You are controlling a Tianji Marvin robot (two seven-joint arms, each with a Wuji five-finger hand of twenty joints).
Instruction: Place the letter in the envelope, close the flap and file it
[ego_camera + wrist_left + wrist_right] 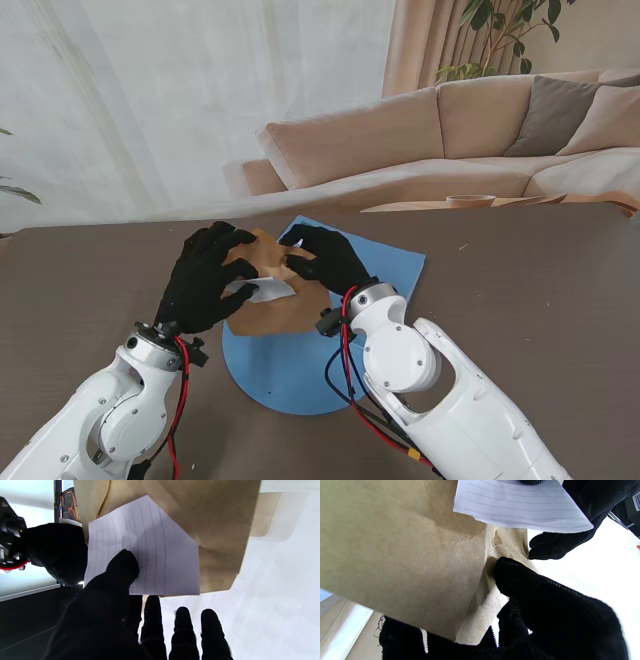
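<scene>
Your left hand [205, 280] has the letter [268, 291] pinched: in the left wrist view the thumb [122, 565] presses on the lined sheet [150, 555], while the other fingers [183, 627] lie under its edge. One corner of the sheet is tucked into the envelope [270, 290], and the rest sticks out toward you.

Your right hand [325, 262] is closed on the envelope; in the right wrist view its thumb [510, 575] pushes into the creased brown paper [402, 550] at the mouth, with fingers beneath (the letter [520, 507] shows there too, gripped by the other glove).

In the stand view the envelope is held over the blue mat [300, 375], mid-table [540, 300], between both hands, which nearly touch. Whether it rests on the mat, I cannot tell. A sofa [450, 140] stands beyond the table.
</scene>
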